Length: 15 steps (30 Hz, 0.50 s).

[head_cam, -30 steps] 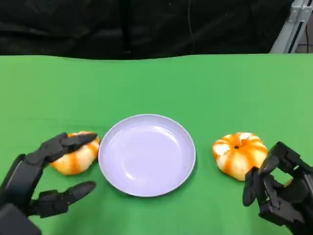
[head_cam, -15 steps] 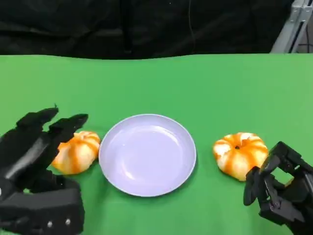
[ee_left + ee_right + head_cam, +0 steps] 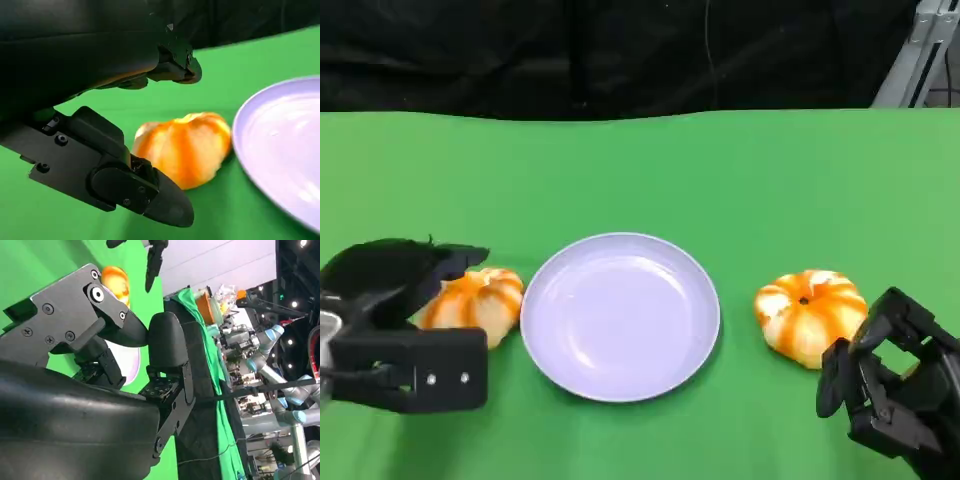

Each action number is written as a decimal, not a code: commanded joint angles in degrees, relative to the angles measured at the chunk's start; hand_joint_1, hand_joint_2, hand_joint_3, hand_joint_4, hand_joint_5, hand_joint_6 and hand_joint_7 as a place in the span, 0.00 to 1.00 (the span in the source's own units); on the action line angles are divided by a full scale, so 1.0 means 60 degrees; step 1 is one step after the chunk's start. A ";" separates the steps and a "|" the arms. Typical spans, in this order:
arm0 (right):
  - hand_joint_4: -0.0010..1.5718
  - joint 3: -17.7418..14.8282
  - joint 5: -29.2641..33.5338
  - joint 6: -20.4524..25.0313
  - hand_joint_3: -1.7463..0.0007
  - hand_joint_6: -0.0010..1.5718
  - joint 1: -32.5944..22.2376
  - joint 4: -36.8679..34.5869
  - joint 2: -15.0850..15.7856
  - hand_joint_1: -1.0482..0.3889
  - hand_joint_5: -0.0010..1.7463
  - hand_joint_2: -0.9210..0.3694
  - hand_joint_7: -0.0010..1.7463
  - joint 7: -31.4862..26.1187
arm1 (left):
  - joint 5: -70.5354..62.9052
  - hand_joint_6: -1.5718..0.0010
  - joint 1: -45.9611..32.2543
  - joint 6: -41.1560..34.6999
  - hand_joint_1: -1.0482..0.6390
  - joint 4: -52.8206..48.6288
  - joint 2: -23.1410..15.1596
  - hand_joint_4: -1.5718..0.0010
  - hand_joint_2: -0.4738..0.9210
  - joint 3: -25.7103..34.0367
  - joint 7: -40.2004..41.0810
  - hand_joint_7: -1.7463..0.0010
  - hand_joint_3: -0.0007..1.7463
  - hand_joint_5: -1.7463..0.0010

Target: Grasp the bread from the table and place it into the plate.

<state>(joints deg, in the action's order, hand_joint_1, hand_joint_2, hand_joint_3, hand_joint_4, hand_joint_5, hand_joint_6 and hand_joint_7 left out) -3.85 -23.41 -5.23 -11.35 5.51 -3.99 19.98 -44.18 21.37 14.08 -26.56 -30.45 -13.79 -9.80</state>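
Two orange-and-white pumpkin-shaped breads lie on the green table, one on each side of a pale lilac plate. The left bread sits close to the plate's rim. My left hand reaches over it from the left, its fingers arched across the bread's top. In the left wrist view the bread lies between the upper fingers and the thumb, and a gap shows around it; the plate is beside it. My right hand rests near the right bread with its fingers curled in on nothing.
The green cloth runs back to a black curtain. A metal frame stands at the far right corner. In the right wrist view, my right hand is seen close up, with other robot arms beyond the table.
My left hand has turned over and dropped lower, so its fingers now arch over the left bread. The right hand, the plate and both breads have stayed put.
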 commanded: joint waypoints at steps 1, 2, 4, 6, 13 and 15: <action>0.56 -0.0081 -0.0086 -0.0100 0.29 0.45 0.0050 -0.0013 0.0018 0.64 1.00 0.35 0.94 -0.0018 | 0.0110 0.80 0.0440 0.0215 0.05 -0.0716 -0.0217 0.82 0.98 -0.0315 0.0211 1.00 0.01 0.98; 0.56 -0.0069 -0.0070 -0.0082 0.29 0.45 0.0036 0.0010 0.0026 0.64 1.00 0.35 0.94 -0.0029 | 0.0108 0.80 0.0593 0.0220 0.05 -0.0997 -0.0169 0.82 0.99 -0.0432 0.0162 1.00 0.01 0.98; 0.56 -0.0069 -0.0067 -0.0075 0.29 0.45 0.0033 0.0005 0.0042 0.64 1.00 0.34 0.94 -0.0012 | 0.0100 0.79 0.0875 0.0144 0.05 -0.1489 -0.0050 0.82 1.00 -0.0660 0.0044 1.00 0.01 0.98; 0.56 -0.0070 -0.0036 -0.0089 0.29 0.45 0.0040 0.0000 0.0050 0.64 1.00 0.34 0.93 -0.0023 | 0.0097 0.78 0.1106 0.0126 0.06 -0.1956 0.0052 0.81 1.00 -0.0871 0.0111 1.00 0.01 0.99; 0.57 -0.0041 -0.0050 -0.0062 0.29 0.45 -0.0026 0.0098 0.0062 0.64 1.00 0.34 0.93 -0.0048 | 0.0192 0.77 0.1502 0.0297 0.09 -0.3046 0.0317 0.79 1.00 -0.1349 0.0563 0.99 0.04 0.99; 0.57 -0.0048 -0.0058 -0.0093 0.29 0.45 -0.0006 0.0067 0.0070 0.64 1.00 0.34 0.93 -0.0014 | 0.0192 0.76 0.1585 0.0312 0.11 -0.3271 0.0382 0.78 1.00 -0.1450 0.0718 0.99 0.05 0.99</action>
<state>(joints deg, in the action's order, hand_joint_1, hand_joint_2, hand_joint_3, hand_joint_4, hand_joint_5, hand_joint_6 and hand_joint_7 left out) -3.69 -23.38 -5.24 -11.37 5.77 -4.12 19.66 -43.29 29.61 15.73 -44.30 -28.01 -21.74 -6.95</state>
